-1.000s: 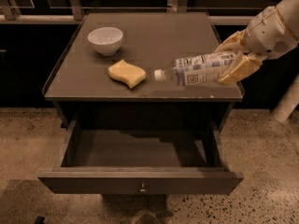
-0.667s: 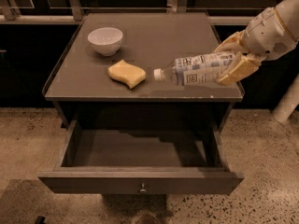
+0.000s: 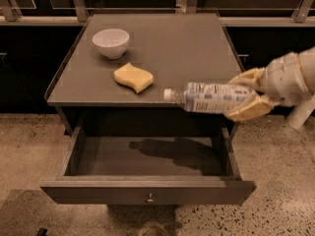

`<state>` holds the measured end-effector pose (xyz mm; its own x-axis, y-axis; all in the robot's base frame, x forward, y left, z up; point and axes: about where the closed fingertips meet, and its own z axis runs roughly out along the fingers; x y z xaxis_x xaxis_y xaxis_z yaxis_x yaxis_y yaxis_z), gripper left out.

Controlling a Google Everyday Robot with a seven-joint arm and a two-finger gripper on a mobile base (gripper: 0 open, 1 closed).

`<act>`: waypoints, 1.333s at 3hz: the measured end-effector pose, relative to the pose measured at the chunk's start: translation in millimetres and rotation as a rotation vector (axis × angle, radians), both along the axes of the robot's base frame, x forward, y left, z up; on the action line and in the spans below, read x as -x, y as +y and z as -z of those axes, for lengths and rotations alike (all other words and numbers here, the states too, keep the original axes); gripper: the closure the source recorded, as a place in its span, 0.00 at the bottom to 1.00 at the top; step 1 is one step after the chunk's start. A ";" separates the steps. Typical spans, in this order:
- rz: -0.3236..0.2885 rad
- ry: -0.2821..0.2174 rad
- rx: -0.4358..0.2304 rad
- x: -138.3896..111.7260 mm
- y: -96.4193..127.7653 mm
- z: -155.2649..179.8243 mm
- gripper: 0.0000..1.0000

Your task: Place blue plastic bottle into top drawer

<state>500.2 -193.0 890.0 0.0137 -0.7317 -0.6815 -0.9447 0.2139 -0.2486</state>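
Bottle point(image 3: 214, 98) held sideways, cap pointing left, over table's point(image 3: 197, 48) front edge, above open drawer point(image 3: 147, 191); gripper point(image 3: 250, 95) at right, fingers clamped round its base; flat pose suits the shallow drawer.

Gripper point(image 3: 248, 96) at the table's right front corner holds the blue plastic bottle point(image 3: 209, 98) over the pulled-out top drawer point(image 3: 147, 191); sponge point(image 3: 133, 77) and bowl point(image 3: 111, 42) sit well left.
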 end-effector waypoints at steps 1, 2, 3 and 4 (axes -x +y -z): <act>0.077 0.059 -0.016 33.2 0.2 70.2 1.00; 0.078 0.105 -0.024 39.3 7.4 108.1 1.00; 0.078 0.107 -0.024 40.0 7.8 109.5 1.00; 0.105 0.124 -0.130 39.8 5.3 146.3 1.00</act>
<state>460.4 -187.7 743.8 -0.1482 -0.6303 -0.7621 -0.9372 0.3355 -0.0952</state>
